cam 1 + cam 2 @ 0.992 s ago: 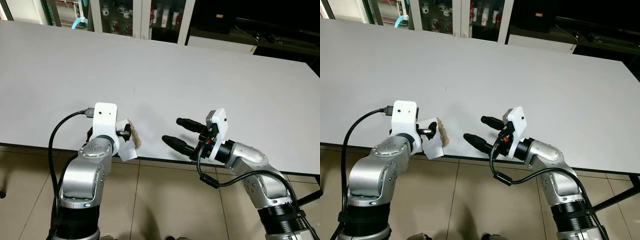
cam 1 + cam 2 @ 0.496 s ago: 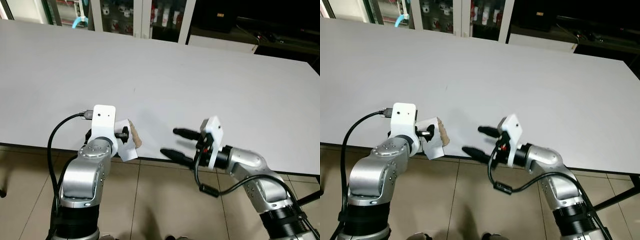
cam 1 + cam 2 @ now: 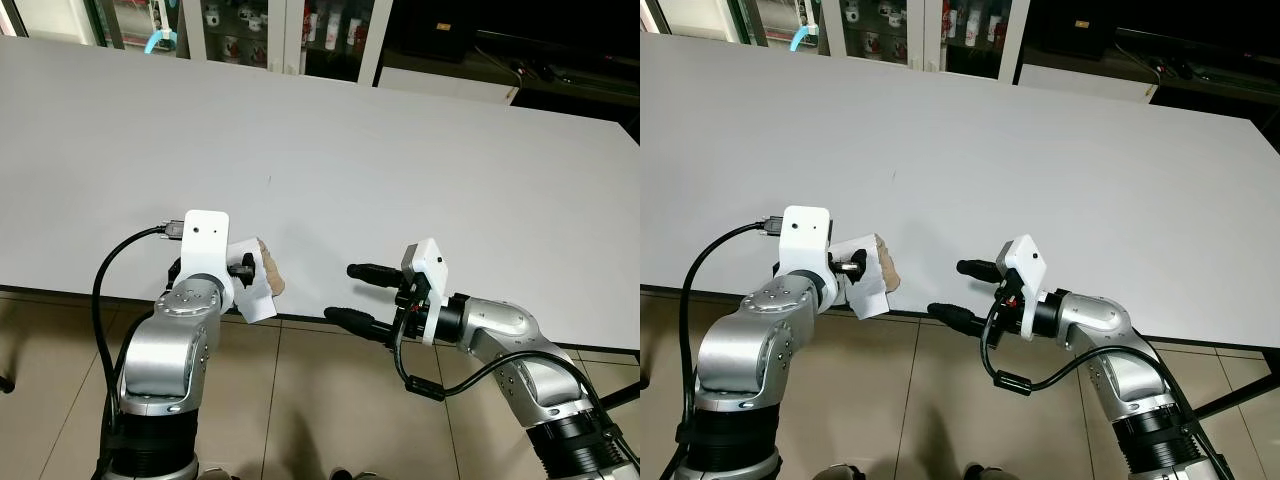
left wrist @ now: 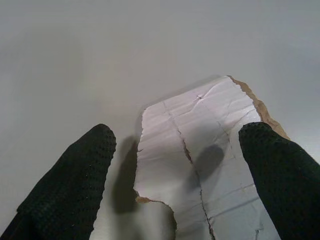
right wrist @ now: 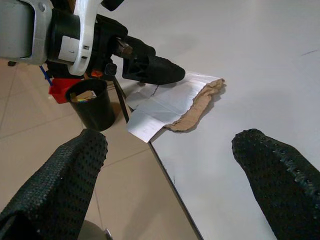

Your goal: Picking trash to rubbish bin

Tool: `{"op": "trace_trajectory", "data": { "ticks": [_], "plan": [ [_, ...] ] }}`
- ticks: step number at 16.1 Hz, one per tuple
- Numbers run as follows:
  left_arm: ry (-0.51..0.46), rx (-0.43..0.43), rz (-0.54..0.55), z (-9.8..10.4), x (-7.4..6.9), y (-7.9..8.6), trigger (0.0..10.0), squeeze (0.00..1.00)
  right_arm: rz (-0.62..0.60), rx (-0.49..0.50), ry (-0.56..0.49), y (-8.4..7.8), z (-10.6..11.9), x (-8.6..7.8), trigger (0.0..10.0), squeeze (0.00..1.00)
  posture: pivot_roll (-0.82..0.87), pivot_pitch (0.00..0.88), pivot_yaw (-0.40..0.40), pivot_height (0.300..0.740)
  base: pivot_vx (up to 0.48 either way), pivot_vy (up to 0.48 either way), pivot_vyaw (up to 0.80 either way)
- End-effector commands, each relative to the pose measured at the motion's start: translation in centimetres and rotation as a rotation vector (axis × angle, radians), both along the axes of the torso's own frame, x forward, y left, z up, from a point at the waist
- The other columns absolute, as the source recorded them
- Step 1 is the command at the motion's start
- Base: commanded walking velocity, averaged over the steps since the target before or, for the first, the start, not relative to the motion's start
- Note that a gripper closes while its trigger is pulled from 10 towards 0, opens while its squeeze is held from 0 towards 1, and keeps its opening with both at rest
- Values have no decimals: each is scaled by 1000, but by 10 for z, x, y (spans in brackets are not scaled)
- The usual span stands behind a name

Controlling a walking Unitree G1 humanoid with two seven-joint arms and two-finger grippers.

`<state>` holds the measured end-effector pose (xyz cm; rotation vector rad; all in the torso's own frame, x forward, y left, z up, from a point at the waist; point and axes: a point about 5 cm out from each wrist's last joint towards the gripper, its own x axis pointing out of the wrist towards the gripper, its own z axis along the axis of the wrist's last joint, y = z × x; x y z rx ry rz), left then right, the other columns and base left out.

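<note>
Right gripper (image 3: 348, 293), wide open, has lowered to the table (image 3: 400, 150) front edge; left gripper (image 4: 175, 165), spread, still straddles the torn paper scrap (image 4: 200, 150), ungrasped.

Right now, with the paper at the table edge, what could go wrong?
1. The paper overhangs the table edge; a nudge from the left gripper could tip it to the floor.
2. Left jaws are open around it, so a shallow close may tear or miss it.
</note>
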<state>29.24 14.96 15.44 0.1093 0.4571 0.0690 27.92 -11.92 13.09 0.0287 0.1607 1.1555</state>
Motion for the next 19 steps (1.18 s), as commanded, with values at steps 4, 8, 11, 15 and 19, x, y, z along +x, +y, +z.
{"op": "trace_trajectory", "data": {
  "ticks": [4,8,11,15,19],
  "plan": [
    [59,-59,25,-16,0,-2,10000,0,25,-10,-14,0,1,-2,10000,0,-21,88,-90,740,0,0,0],
    [92,-69,34,-31,3,2,10000,0,29,-5,-14,2,2,-3,10000,0,-26,90,-89,740,0,0,0],
    [147,-60,34,-40,0,3,10000,0,29,0,-11,3,2,-4,10000,0,-25,92,-89,740,0,0,0],
    [159,-54,27,-47,-2,3,0,0,29,2,-13,4,2,-3,10000,0,-27,90,-89,740,0,0,0],
    [150,-61,6,-45,-2,-1,0,0,30,0,-12,4,2,-3,10000,0,-28,92,-89,740,0,0,0]
  ]
}}
